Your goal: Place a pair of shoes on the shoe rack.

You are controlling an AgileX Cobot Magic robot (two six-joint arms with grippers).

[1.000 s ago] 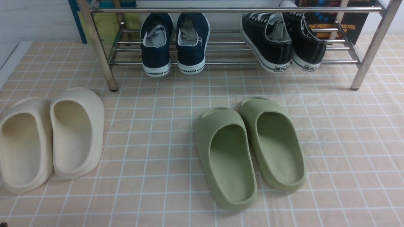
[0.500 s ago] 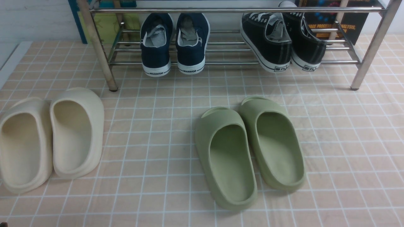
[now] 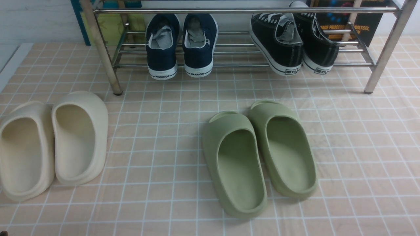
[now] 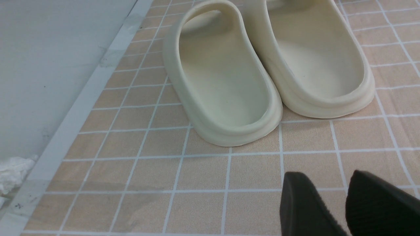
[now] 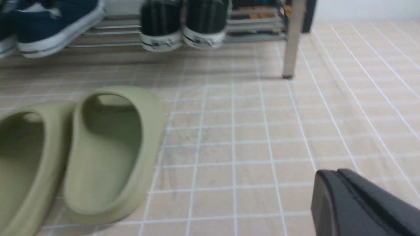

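Note:
The pair of shoes, two black canvas sneakers point(image 3: 282, 46) point(image 3: 320, 46) with white soles, rests on the lower bars at the right end of the silver shoe rack point(image 3: 246, 10), heels toward me and tilted. The right wrist view shows their heels point(image 5: 160, 23) point(image 5: 205, 21) beside a rack leg point(image 5: 292, 39). Neither gripper appears in the front view. My left gripper point(image 4: 325, 175) is open over bare tiled floor, a little short of the cream slippers. My right gripper point(image 5: 331, 172) is shut and holds nothing, low over the floor to the right of the green slippers.
Navy sneakers point(image 3: 162, 46) point(image 3: 199, 42) stand on the rack's left half. Green slippers point(image 3: 236, 164) point(image 3: 285, 147) lie mid-floor, cream slippers point(image 3: 23, 147) point(image 3: 78, 134) at the left. The tiled mat's edge point(image 4: 65, 131) runs beside the cream pair.

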